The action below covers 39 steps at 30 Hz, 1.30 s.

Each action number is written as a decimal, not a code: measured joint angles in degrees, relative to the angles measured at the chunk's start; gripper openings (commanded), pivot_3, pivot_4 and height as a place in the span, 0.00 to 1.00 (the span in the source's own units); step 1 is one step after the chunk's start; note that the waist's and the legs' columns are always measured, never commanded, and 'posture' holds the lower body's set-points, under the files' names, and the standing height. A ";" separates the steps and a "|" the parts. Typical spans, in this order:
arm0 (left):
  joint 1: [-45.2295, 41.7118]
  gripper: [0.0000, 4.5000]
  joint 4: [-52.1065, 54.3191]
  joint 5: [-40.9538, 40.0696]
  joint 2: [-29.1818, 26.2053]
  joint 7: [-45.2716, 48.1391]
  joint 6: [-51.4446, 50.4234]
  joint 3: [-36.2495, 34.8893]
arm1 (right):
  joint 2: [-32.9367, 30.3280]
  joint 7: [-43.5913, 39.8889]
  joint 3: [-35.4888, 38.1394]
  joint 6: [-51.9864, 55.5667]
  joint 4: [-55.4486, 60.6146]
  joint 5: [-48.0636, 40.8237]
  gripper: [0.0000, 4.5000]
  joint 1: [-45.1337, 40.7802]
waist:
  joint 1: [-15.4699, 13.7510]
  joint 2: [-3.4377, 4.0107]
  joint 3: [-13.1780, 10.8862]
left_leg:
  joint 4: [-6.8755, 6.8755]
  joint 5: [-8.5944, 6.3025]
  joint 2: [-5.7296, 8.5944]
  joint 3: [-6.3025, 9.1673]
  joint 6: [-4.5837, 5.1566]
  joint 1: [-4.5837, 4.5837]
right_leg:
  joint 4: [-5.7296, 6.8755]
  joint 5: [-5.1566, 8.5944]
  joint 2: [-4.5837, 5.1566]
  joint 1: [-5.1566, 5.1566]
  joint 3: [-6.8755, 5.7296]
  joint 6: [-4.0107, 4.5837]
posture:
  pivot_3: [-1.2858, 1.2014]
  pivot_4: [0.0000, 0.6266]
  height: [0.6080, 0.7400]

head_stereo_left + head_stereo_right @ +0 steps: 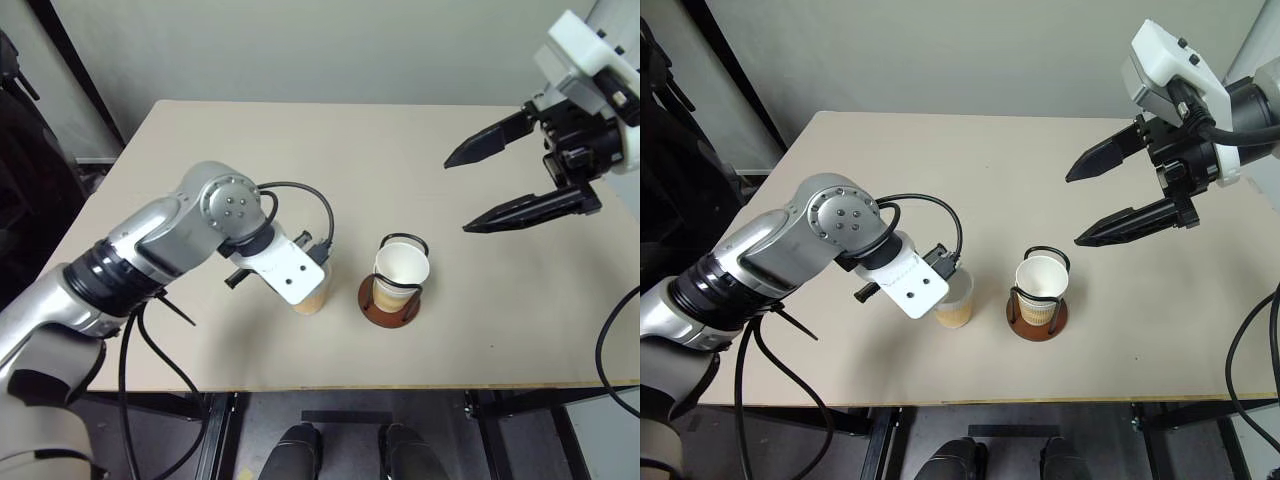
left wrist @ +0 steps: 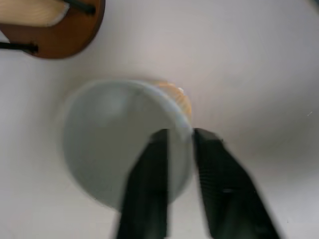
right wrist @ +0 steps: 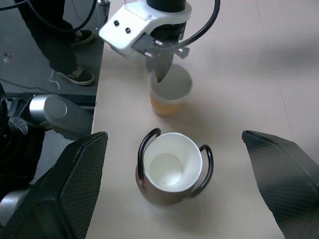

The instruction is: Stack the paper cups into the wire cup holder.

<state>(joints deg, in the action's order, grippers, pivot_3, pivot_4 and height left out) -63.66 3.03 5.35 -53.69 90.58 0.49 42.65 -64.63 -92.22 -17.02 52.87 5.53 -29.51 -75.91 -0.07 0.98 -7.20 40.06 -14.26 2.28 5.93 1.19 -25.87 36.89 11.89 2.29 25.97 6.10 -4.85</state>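
One paper cup (image 1: 312,298) stands upright on the table, just left of the wire cup holder (image 1: 385,308). My left gripper (image 2: 179,134) points down onto this cup and is shut on its rim, with one finger inside the cup and one outside. A second paper cup (image 1: 402,264) sits upright inside the holder's black wire loops, its white inside showing. My right gripper (image 1: 458,196) hangs open well above the table to the right of the holder, holding nothing.
The beige table (image 1: 420,150) stretches behind and to the right of the holder, and its front edge (image 1: 400,385) runs close below it. A person's legs and shoes (image 3: 70,50) stand on the floor beside the table. Black cables (image 1: 300,195) loop from my left wrist.
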 measured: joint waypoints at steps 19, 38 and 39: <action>-14.62 0.00 -12.20 -15.45 2.50 0.11 -6.76 -10.02 | -1.63 0.70 1.35 -0.96 0.98 1.31 1.00 5.17 | -0.15 -0.01 -0.01 | -0.02 -0.06 0.03 0.00 0.02 -0.10 | -0.11 -0.02 0.06 0.01 -0.07 -0.05 | 0.52 0.24 1.00; -26.75 0.00 -19.26 -32.91 9.79 0.12 -12.53 -3.38 | -10.57 9.60 15.36 0.39 8.56 1.06 1.00 20.24 | -0.59 0.00 -0.03 | 0.00 -0.07 0.01 -0.02 0.04 -0.21 | -0.72 -0.27 0.09 -0.19 -0.03 -0.53 | 0.52 0.24 1.00; -27.23 0.00 -20.27 -32.93 10.58 0.12 -11.35 -2.18 | -11.36 10.31 16.89 1.02 9.42 0.73 1.00 21.63 | -0.69 -0.01 -0.04 | 0.00 -0.08 0.02 -0.02 0.05 -0.21 | -0.81 -0.29 0.08 -0.24 -0.07 -0.55 | 0.52 0.24 1.00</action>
<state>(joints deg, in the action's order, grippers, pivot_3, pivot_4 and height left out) -90.90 -17.23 -27.58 -43.11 90.70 -10.85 40.48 -75.99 -81.91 -0.12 53.89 14.94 -28.78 -54.27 -0.76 0.97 -7.24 40.06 -14.34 2.30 5.90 1.24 -26.07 36.08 11.60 2.37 25.73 6.03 -5.40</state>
